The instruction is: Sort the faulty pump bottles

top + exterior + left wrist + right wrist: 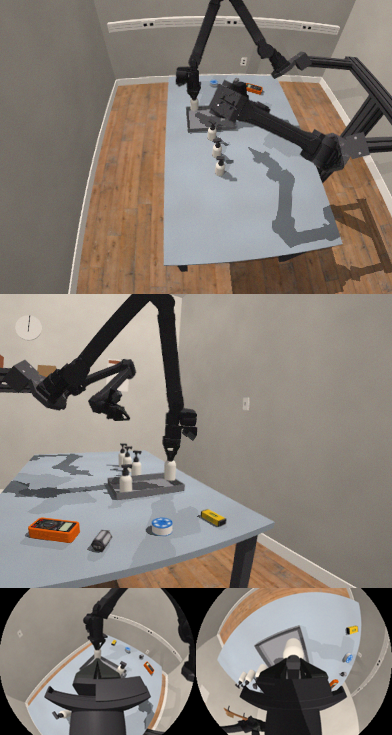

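My right gripper [194, 96] [170, 454] [97, 649] [293, 660] is shut on a white bottle [194, 105] [170, 470] [97, 654] [293, 647], upright at one end of the grey tray [188, 121] [150, 492] [304, 642]; its pump head is hidden, and base contact is unclear. A second bottle [125, 482] [121, 669] stands in the tray's other end. Three bottles stand on the table beside the tray: the nearest [212, 133] [136, 468], a middle one [217, 150] and the farthest [220, 169]. My left gripper [127, 417] [97, 660] is shut and empty, raised above the table.
An orange multimeter [254, 88] [54, 529] [148, 667], a grey cylinder [102, 540], a blue-and-white round tin [162, 526] [348, 657] and a yellow box [213, 517] [352, 630] lie at the table end beyond the tray. The left arm hangs over part of the tray in the top view.
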Robot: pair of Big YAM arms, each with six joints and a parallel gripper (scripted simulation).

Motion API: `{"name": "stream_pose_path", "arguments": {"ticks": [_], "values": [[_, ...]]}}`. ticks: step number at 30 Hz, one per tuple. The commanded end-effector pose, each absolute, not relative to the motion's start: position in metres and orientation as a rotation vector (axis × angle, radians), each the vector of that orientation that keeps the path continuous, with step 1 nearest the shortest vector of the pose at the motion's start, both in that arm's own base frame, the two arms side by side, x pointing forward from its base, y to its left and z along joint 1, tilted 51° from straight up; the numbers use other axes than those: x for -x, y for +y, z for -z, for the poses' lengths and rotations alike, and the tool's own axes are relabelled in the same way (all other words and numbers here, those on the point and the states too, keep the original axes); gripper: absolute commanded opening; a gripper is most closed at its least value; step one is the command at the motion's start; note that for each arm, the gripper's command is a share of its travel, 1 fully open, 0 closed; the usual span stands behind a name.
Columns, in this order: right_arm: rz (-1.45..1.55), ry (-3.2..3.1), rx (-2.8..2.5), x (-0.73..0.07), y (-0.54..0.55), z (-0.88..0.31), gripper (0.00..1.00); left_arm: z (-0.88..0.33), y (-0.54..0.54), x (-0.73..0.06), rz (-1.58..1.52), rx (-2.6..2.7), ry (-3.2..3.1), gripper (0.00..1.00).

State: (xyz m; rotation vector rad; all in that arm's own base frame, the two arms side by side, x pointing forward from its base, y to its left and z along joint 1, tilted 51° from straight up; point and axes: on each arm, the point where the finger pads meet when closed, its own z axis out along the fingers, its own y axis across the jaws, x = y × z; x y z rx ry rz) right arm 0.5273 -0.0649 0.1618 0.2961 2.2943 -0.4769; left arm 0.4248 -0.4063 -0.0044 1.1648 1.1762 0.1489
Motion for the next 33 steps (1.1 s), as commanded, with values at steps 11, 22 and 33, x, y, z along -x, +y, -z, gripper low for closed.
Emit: {"name": "stream_pose_path", "arguments": {"ticks": [11, 22, 33], "values": [[0.486, 2.287, -0.3, -0.547, -0.081, -0.151, 0.22, 0.001, -0.411, -0.423, -0.143, -1.16, 1.161, 0.0], [0.486, 2.287, -0.3, -0.556, -0.088, -0.142, 0.22, 0.001, -0.411, -0.423, -0.143, -1.16, 1.161, 0.0], [0.478, 2.269, -0.292, -0.565, -0.088, -0.144, 0.22, 0.001, -0.411, -0.423, -0.143, -1.16, 1.161, 0.0]]}}
